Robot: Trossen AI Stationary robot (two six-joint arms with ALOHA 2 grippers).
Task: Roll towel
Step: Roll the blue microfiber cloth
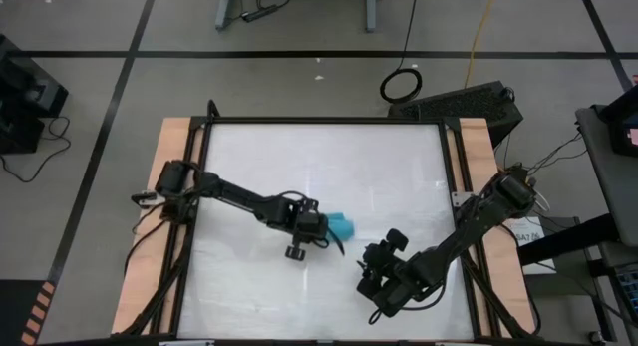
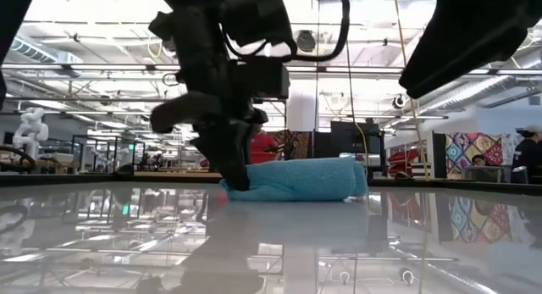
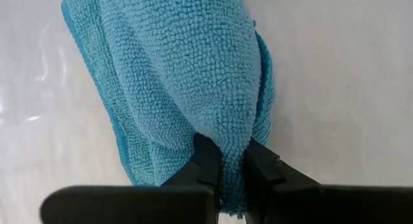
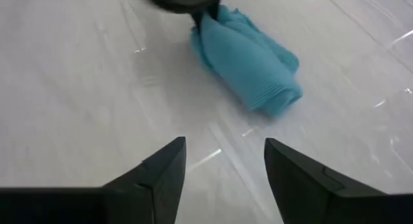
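The turquoise towel point(image 1: 343, 225) lies rolled into a short bundle on the white table near its middle; it also shows in the low view point(image 2: 305, 179) and the right wrist view point(image 4: 248, 59). My left gripper point(image 3: 232, 175) stands at the roll's left end, shut on it. My right gripper point(image 4: 222, 166) hangs open above the bare table to the near right of the roll point(image 1: 384, 249), touching nothing. My left gripper pinches a thick fold at the roll's left end point(image 3: 231, 161) between its two fingers point(image 3: 206, 161). The fingers come steeply from above point(image 2: 235, 177), in line with the roll's length. The roll rests on the table, stretching away toward the right.
The white tabletop point(image 1: 259, 167) is framed by black rails and wooden side boards point(image 1: 169, 167). Bare surface lies on all sides of the roll. My right arm point(image 1: 469, 221) crosses the table's near right part.
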